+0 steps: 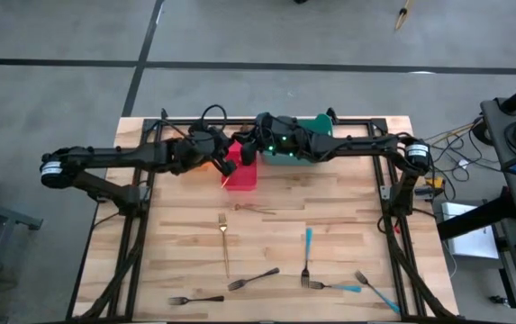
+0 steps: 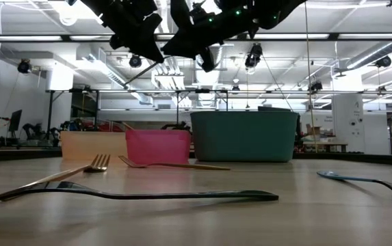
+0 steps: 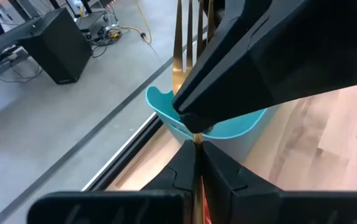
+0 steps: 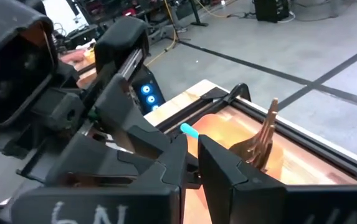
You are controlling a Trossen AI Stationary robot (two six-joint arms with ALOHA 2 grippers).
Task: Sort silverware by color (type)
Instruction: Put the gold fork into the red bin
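My left gripper (image 1: 226, 160) hangs above the far middle of the table, near the red bin (image 1: 241, 173), shut on a gold fork (image 3: 179, 68). My right gripper (image 1: 260, 135) is close beside it, by the teal bin (image 1: 304, 148), closing on the same gold fork, near its tines. The orange bin (image 4: 271, 158) holds gold forks (image 4: 264, 140) leaning on its wall. On the near half of the table lie loose forks: gold (image 1: 224, 230), blue-handled (image 1: 308, 252) and dark (image 1: 254, 279). My left gripper pinches the gold fork's handle (image 3: 197, 140) between its two fingers. The fork runs along the fingers and sticks out past them, tines (image 3: 190, 25) foremost, lifted clear of table and bins. My right gripper has the gold fork's neck (image 4: 189, 130) between its two fingers. The fingers hide part of the fork, and it is clear of the table.
The orange (image 2: 93, 145), red (image 2: 158, 146) and teal (image 2: 243, 135) bins stand in a row at the far edge. The two arms almost meet above them. A dark fork (image 2: 148, 195) and a blue-handled one (image 2: 360, 179) lie nearest the front edge.
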